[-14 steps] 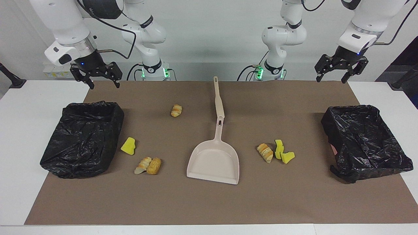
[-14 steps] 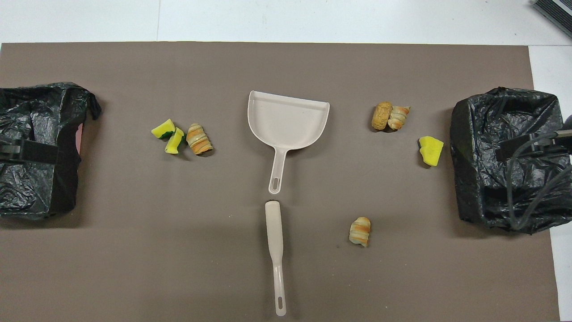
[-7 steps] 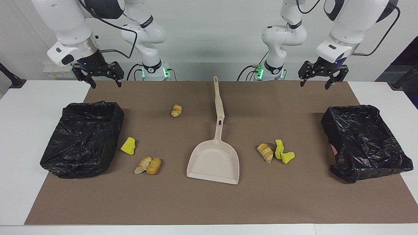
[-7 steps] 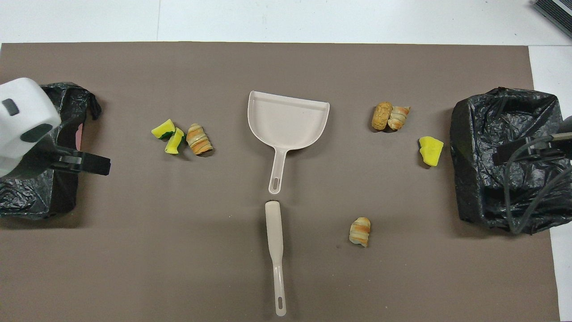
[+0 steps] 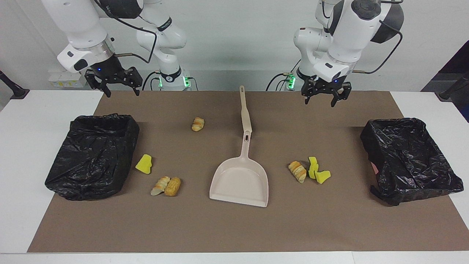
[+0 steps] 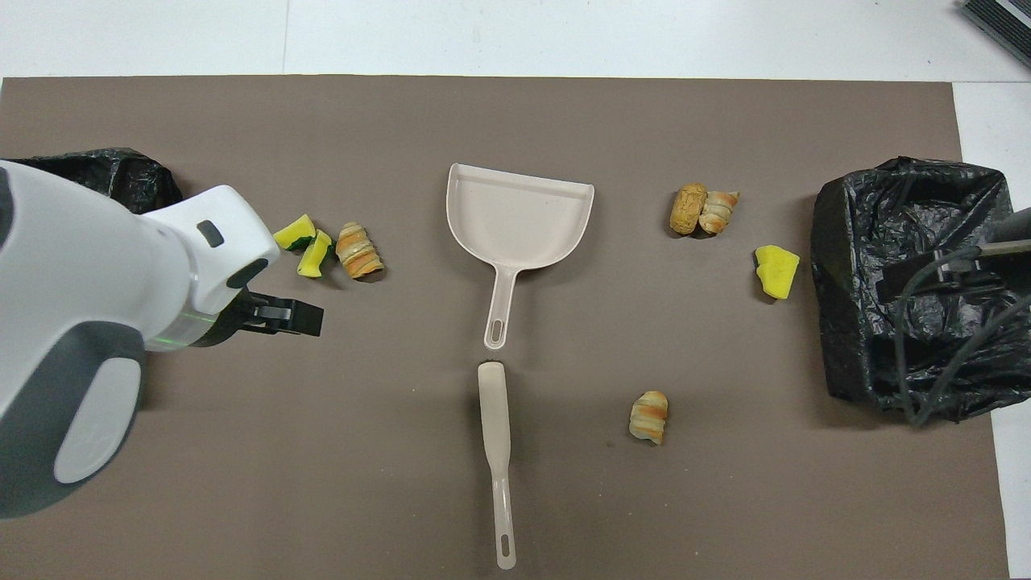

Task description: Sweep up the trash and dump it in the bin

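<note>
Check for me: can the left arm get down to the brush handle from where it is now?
Probably yes. The left hand hangs open and empty above the mat, toward the left arm's end from the brush. Nothing stands between them, and only the dustpan handle meets the brush's tip.

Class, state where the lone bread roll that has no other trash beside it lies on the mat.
The lone roll lies on the brown mat, beside the brush toward the right arm's end, nearer to the robots than the dustpan.
</note>
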Tool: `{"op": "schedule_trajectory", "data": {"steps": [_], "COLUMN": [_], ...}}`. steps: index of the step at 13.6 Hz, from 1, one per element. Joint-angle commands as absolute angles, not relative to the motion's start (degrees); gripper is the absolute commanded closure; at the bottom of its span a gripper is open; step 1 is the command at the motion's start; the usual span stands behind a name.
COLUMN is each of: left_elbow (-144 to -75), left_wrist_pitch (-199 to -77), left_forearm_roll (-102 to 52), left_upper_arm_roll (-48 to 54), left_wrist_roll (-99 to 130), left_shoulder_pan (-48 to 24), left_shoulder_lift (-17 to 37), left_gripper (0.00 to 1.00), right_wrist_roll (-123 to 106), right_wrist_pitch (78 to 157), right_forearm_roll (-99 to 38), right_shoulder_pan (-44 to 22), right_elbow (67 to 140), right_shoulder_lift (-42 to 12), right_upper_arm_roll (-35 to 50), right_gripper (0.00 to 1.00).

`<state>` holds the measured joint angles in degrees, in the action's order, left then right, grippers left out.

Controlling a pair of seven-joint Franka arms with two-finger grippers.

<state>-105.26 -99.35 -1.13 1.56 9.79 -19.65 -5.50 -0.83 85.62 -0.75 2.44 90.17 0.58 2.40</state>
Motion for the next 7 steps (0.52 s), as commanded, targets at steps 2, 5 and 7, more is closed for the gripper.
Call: {"op": "schedule_trajectory", "data": {"steps": [2, 5, 7], "left_elbow": [-114.6, -121.8, -124.5], "left_wrist_pitch": [-101.9, -107.9, -110.4], "left_forearm_roll": [-1.6, -1.5, -1.6], "left_upper_arm_roll": [0.7, 0.7, 0.7], "left_wrist_roll": [14.1, 18.3, 24.1], "left_shoulder_pan": [-26.4, -32.0, -35.8], "left_shoulder_lift": [-11.0, -12.6, -12.6], "left_gripper": [0.00, 0.00, 0.00], "right_wrist_roll": [5.3, 12.0, 15.9], "right_wrist_pitch": [86.6, 93.8, 96.9], "right_forearm_roll": [-1.1, -1.5, -1.9], "right_shoulder_pan": [-3.1, -7.7, -10.4], "right_elbow": [90.1, 90.3, 90.2], "right_shoulder_lift": [-3.8, -7.5, -10.4], "right_upper_arm_roll": [2.9, 3.0, 3.0], "right_gripper": [0.00, 0.00, 0.00]}}
